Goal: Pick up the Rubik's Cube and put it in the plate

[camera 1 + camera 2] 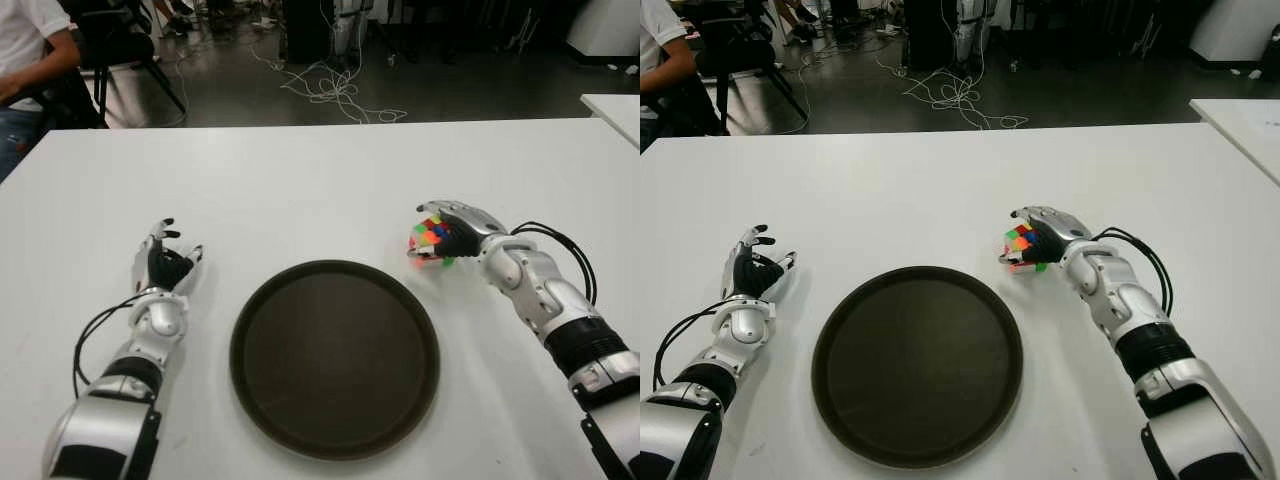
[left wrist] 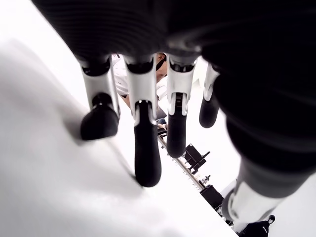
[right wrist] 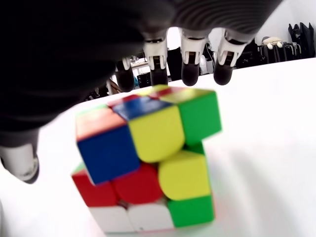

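Leftmost, the left hand [image 1: 167, 265] shows beside the plate's left edge, fingers loosely spread and holding nothing. Centred on the white desk [image 1: 300, 180] sits the round dark plate [image 1: 334, 357]. Just past its upper right rim, the right hand [image 1: 447, 232] arches over the Rubik's Cube [image 1: 428, 240], fingers curled down its far side; whether they actually grip it cannot be told. The cube sits on the desk, its top layer twisted out of line with the bottom. Beyond the desk lie a dark floor, tangled cables [image 1: 335, 90] and a seated person [image 1: 25, 60].
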`<state>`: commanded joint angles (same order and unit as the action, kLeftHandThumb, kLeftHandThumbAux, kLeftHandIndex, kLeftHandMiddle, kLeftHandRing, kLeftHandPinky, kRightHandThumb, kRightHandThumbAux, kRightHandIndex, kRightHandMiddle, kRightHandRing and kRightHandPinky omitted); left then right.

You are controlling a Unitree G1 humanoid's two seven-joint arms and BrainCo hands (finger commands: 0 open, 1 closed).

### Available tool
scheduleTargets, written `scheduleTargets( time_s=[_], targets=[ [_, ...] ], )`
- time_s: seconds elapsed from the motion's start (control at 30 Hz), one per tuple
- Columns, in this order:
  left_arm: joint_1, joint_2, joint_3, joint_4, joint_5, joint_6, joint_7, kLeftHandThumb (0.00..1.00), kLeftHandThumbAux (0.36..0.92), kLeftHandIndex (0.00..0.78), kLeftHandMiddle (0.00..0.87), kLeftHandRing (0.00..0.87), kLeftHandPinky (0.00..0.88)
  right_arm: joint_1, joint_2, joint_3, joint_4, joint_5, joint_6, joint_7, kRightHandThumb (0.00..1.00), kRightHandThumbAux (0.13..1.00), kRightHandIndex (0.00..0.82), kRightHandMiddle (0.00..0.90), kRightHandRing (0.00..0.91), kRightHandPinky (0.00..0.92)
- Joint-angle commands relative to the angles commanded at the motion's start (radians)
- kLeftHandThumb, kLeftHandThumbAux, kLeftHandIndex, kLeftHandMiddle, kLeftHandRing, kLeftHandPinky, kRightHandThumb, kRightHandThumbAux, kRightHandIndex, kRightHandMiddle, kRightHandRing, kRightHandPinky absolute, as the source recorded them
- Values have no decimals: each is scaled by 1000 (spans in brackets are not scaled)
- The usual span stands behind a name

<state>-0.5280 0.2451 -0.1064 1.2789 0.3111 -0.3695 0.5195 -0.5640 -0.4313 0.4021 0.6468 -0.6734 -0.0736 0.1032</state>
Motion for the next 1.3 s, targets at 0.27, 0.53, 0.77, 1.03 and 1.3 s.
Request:
scheduleTargets(
  time_s=[0.27,0.53,0.77,1.03,1.3],
  targets=[
    [1,0,-4,0,6,-2,10,240,745,170,299,343,368,2,7,7,8,-1,6,-2,207,464,0,0,0,3],
    [1,-2,0,0,0,4,3,198,733,160,321,360,339,0,16,14,5,-1,22,2,237,468,0,0,0,0],
    [1,-5,3,-3,-4,-1,4,225,736,163,327,365,353,-4,20,19,16,-1,20,-5,231,470,0,0,0,0],
    [0,-6,3,-4,-4,2,1,254,744,173,299,329,344,-6,25,24,26,0,19,-14,235,467,0,0,0,0],
    [0,-3,-3,-2,2,2,3,258,750,180,290,312,339,-6,27,25,21,-2,24,-13,237,473,0,0,0,0]
  ],
)
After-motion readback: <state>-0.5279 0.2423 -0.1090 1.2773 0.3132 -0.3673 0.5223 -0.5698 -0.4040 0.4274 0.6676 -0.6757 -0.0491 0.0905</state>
